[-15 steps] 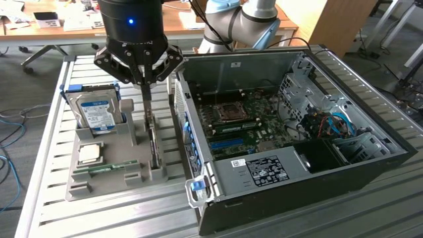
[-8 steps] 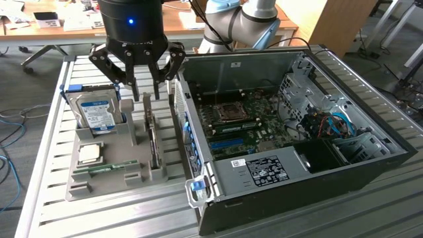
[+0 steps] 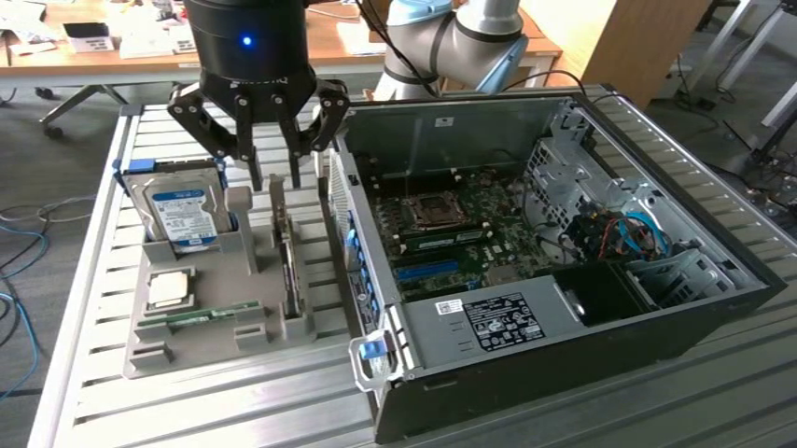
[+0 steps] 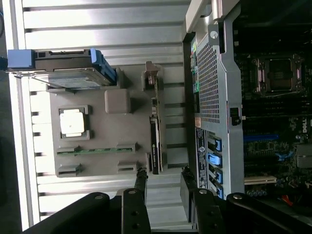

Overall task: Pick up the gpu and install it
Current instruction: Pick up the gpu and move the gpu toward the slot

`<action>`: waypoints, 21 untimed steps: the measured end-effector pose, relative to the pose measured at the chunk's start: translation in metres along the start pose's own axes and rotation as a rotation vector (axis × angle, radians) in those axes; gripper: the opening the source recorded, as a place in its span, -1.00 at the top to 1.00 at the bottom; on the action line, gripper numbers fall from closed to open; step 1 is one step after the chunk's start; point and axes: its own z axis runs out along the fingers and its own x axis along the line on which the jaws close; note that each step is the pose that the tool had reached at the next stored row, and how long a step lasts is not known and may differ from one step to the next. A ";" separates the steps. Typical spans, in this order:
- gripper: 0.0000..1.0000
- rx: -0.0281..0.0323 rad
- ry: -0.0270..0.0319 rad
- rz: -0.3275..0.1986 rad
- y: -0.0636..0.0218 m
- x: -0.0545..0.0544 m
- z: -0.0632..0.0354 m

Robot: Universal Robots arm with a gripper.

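Black, multi-linked robot gripper (image 3: 276, 179) (image 4: 164, 178) is hanging high over one side of a grey moulded plastic parts tray (image 3: 212, 280) (image 4: 97, 131), its fingers (image 3: 258, 177) standing apart with nothing clamped between them. The gpu, a thin dark rectangular card (image 3: 289, 266) (image 4: 155, 141), is standing on edge in a slot along the side of the tray nearest the case, upright and not yet lifted. The fingertips are hovering well above the card and roughly in line with it; they are not touching it. A thick silver hard drive with a blue label (image 3: 185, 210) (image 4: 73, 73) is leaning upright in its cradle at the exterior view's left of the tray. A square silvery processor chip (image 3: 171, 289) (image 4: 73, 123) is lying flat in a recess near it, and a narrow green memory stick (image 3: 200, 317) (image 4: 95, 150) is sitting in a slot beside that. The tray is resting on a slatted pale metal table (image 3: 187, 411). Just beside it, on the exterior view's right, a black and grey open computer case (image 3: 561, 373) is lying on its side, exposing a green motherboard (image 3: 449, 233).
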 end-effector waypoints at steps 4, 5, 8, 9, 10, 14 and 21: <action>0.17 0.0002 0.0002 0.000 -0.0001 0.000 0.0014; 0.17 0.0003 0.0002 0.000 -0.0001 0.000 0.0014; 0.17 0.0001 0.0001 0.000 -0.0001 0.000 0.0015; 0.17 0.0000 0.0000 0.000 -0.0001 0.000 0.0017; 0.17 -0.0001 -0.0001 0.000 -0.0001 0.000 0.0021; 0.17 0.0001 0.0001 0.000 -0.0001 0.000 0.0034; 0.17 0.0002 0.0002 0.000 -0.0002 0.000 0.0046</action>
